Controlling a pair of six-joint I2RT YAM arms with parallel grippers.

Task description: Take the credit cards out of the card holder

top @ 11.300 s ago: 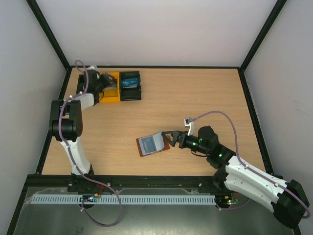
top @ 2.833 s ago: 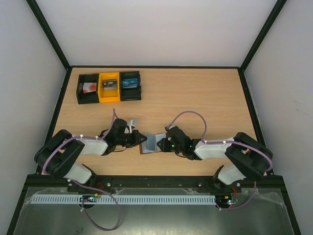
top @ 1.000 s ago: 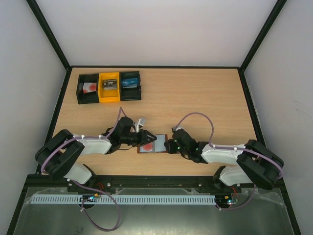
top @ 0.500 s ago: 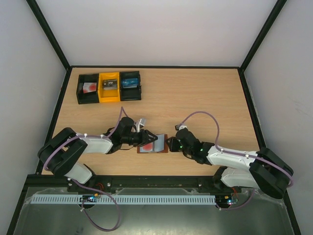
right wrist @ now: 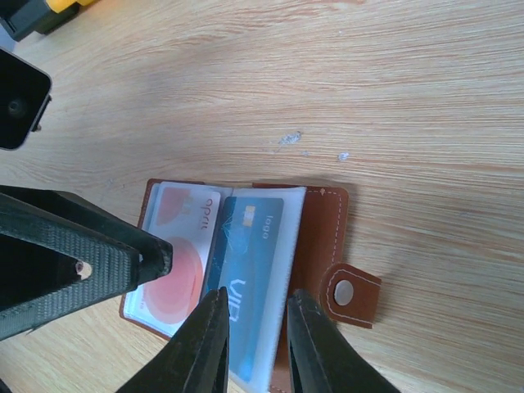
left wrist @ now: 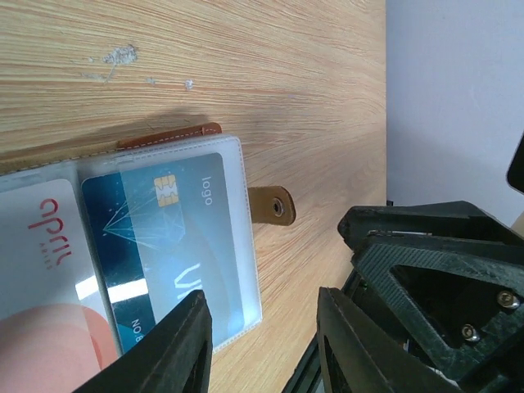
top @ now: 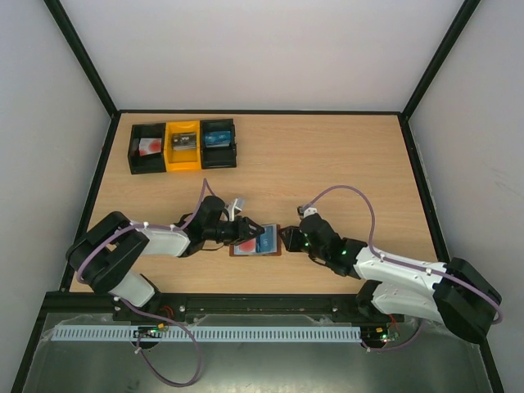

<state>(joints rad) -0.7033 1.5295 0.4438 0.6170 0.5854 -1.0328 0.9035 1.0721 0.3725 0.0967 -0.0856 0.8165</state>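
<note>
Card holder (top: 255,242) between low, outstretched arms (top: 160,240)

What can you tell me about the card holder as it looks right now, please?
The card holder is a small brown wallet that looks like leather, lying open and flat on the wooden table near its front edge. Its clear sleeves show a blue card with a chip and a white card with a red circle. A brown snap tab sticks out toward the right hand. The left hand flanks the other side. Both are open, and contact is unclear.
</note>
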